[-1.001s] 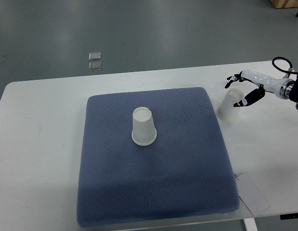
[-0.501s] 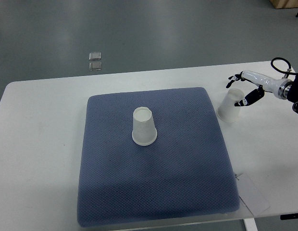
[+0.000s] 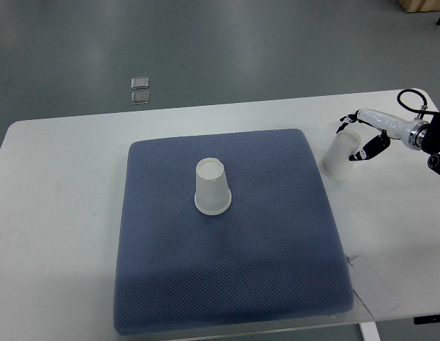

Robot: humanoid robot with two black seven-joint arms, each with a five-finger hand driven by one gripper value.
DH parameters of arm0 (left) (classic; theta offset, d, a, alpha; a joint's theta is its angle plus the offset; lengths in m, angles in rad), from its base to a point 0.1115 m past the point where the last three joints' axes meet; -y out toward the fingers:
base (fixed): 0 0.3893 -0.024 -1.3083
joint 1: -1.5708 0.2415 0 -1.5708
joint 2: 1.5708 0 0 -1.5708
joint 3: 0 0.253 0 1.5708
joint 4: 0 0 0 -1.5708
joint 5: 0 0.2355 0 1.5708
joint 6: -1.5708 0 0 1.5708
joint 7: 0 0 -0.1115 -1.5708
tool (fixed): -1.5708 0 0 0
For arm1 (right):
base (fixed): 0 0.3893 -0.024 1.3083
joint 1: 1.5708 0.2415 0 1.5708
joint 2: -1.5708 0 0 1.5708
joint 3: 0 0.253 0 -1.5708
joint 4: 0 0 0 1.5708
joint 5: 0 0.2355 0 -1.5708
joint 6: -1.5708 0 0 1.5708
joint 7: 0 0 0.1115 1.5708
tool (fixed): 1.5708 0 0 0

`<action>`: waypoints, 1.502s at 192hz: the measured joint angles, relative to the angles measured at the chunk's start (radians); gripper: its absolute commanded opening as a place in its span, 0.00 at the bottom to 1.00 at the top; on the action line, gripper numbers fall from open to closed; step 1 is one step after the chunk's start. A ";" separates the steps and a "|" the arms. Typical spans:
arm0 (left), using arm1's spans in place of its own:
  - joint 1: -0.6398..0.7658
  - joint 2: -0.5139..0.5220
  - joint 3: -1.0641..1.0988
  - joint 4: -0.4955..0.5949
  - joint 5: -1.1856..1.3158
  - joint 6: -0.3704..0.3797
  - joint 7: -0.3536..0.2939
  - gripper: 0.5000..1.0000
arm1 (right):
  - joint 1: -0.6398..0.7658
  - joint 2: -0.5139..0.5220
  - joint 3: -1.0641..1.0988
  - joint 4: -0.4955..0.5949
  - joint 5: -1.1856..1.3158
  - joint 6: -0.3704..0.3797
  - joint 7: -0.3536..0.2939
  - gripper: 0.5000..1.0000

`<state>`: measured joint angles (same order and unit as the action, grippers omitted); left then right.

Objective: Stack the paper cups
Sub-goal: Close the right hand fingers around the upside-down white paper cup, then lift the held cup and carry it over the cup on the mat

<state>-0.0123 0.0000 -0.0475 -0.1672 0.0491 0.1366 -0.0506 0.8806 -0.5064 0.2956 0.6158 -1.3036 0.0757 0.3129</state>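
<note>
On the white table [image 3: 57,213] lies one blue-grey quilted mat [image 3: 227,284], roughly square, covering the middle of the surface.

Item: paper cup [image 3: 211,186], white, standing upside down on the mat slightly up and left of its centre, wide rim against the fabric, apart from everything else.

Item: second paper cup [image 3: 338,155], white, off the mat on the bare table just beside the mat's upper right corner, standing upside down, its wide rim on the table and its narrow base up.

Item: right hand [image 3: 362,137], white with dark fingertips, entering from the right edge. Fingers curve around the narrow end of the second cup, one above and others below; whether they actually press on it cannot be told.

Item: white card [image 3: 372,284], flat at the near right table edge.

Item: two small clear squares [image 3: 140,89] on the grey floor beyond the table.
</note>
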 measured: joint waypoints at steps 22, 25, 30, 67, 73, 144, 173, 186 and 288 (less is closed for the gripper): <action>0.000 0.000 0.000 0.000 0.000 0.000 0.000 1.00 | 0.000 0.008 -0.001 -0.012 -0.005 0.000 0.000 0.81; 0.000 0.000 0.000 0.000 0.000 0.000 0.000 1.00 | 0.000 0.008 -0.001 -0.013 -0.006 -0.001 0.000 0.81; 0.000 0.000 0.000 0.000 0.000 0.000 0.000 1.00 | 0.000 0.009 -0.002 -0.015 -0.006 -0.001 0.000 0.81; 0.000 0.000 0.000 0.000 0.000 0.000 0.000 1.00 | 0.000 0.011 -0.018 -0.017 -0.008 -0.010 -0.001 0.63; 0.000 0.000 0.000 0.000 0.000 0.000 0.000 1.00 | 0.000 0.011 -0.020 -0.017 -0.008 -0.012 -0.001 0.55; 0.000 0.000 0.000 0.000 0.000 0.000 0.000 1.00 | 0.000 0.012 -0.022 -0.011 -0.007 -0.015 -0.002 0.00; 0.000 0.000 0.000 0.000 0.000 0.000 0.000 1.00 | 0.033 -0.003 -0.011 0.022 0.006 -0.017 0.005 0.00; 0.000 0.000 0.000 0.000 0.000 0.000 0.000 1.00 | 0.062 -0.017 -0.008 0.056 0.010 -0.016 0.007 0.00; 0.000 0.000 0.000 0.000 0.000 0.000 0.000 1.00 | 0.313 -0.067 -0.001 0.474 0.035 0.118 0.004 0.00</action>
<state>-0.0123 0.0000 -0.0474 -0.1672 0.0491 0.1366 -0.0506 1.1933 -0.5732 0.2950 1.0901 -1.2682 0.1941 0.3164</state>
